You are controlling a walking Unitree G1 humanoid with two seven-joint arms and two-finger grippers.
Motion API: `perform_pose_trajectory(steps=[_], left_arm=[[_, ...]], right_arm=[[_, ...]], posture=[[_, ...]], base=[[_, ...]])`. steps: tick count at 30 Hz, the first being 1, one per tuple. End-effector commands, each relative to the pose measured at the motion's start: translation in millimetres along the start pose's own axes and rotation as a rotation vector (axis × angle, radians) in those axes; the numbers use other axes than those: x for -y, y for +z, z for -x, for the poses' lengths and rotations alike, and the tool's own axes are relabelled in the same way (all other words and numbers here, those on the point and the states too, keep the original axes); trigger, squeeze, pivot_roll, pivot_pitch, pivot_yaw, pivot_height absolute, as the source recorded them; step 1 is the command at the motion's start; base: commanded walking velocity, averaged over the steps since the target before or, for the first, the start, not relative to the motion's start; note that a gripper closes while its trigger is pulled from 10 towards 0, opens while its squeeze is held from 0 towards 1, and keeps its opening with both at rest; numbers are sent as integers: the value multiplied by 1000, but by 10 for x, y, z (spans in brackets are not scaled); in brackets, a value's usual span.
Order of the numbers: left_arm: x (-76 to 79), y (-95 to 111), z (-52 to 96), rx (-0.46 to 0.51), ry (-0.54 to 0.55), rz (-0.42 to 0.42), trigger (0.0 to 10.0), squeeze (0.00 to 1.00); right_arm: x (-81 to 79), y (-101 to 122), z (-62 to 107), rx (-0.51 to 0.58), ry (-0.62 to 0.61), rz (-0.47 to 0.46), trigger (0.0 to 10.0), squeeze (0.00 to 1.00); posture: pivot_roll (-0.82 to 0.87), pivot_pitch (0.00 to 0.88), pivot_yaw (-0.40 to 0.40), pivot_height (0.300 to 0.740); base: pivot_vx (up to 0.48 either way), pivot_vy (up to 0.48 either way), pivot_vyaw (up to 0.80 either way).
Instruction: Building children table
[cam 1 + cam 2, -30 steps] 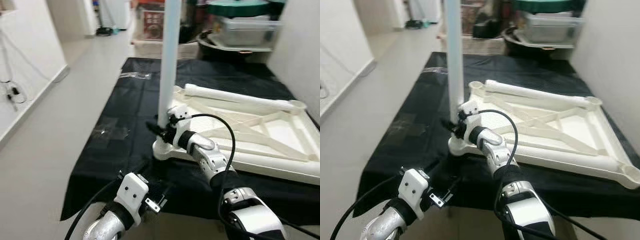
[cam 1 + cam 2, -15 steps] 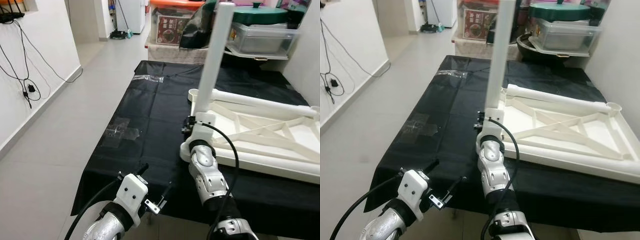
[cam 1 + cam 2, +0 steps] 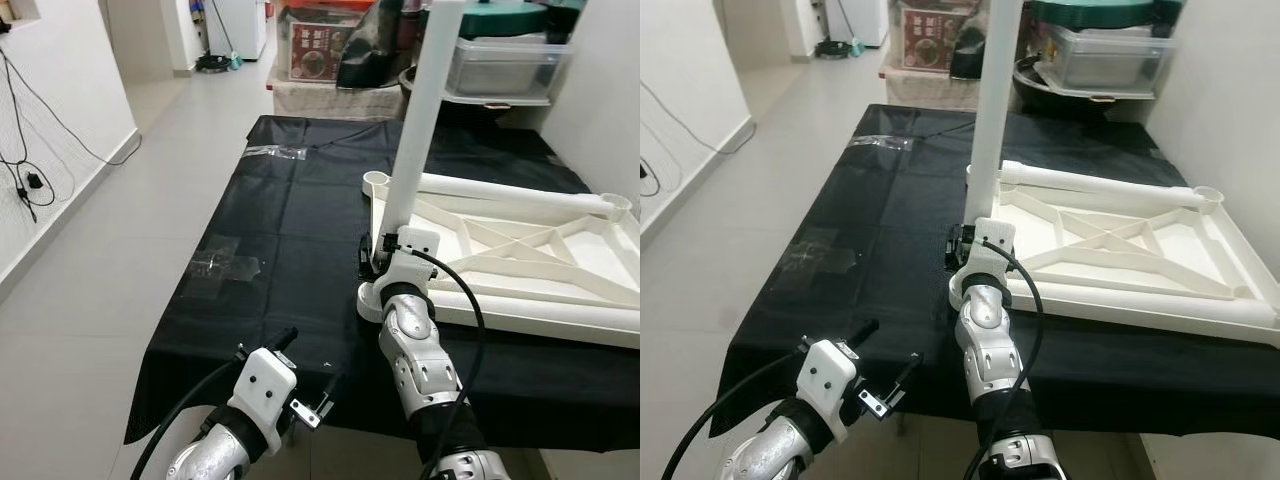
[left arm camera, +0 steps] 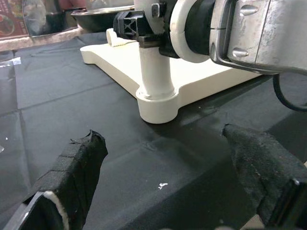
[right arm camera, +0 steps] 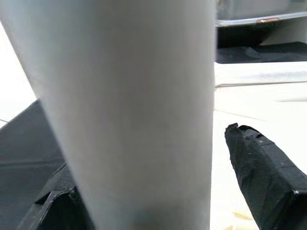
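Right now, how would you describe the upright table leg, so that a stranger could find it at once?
Look at the black cloth on the work table and the white tabletop lying upside down on it. At its near left corner stands the table leg, with the right gripper at its base. It is the only leg standing upright.

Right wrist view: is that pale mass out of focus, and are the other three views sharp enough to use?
Right wrist view: the white cylindrical table leg sits very close and blurred, flanked by the black fingers. Left wrist view: sharp, soft shadow under the white plastic tabletop. Both eye views: crisp and evenly lit, with mild sheen on the black cloth.
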State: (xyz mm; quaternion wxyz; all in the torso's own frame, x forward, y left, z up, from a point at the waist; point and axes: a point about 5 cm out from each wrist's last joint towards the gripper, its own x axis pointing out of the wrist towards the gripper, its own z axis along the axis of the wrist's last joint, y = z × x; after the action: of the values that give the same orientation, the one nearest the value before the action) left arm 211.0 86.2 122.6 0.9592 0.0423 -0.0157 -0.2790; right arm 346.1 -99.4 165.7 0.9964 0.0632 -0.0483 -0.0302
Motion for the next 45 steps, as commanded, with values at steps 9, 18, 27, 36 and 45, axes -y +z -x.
perform_pose_trajectory(steps=[9,18,27,36,45], left_arm=[[-48,-56,-32,-18,2,0,10000,0],[-188,-139,-83,-60,67,58,10000,0],[-261,-213,-124,-111,117,60,10000,0],[-256,-230,-136,-122,111,57,10000,0],[-283,-257,-144,-138,134,86,10000,0]], right_arm=[[-149,-170,298,-44,186,-79,10000,0],[175,-328,577,-89,239,16,10000,0],[338,-383,700,-91,147,59,10000,0],[378,-381,684,-106,137,55,10000,0],[401,-400,673,-129,134,54,10000,0]], posture=[[107,47,-42,740],[89,27,-28,740],[82,24,-28,740],[84,27,-32,740],[86,29,-32,740]], base=[[0,0,0],[0,0,0],[0,-87,0],[0,-465,0],[56,-409,0]])
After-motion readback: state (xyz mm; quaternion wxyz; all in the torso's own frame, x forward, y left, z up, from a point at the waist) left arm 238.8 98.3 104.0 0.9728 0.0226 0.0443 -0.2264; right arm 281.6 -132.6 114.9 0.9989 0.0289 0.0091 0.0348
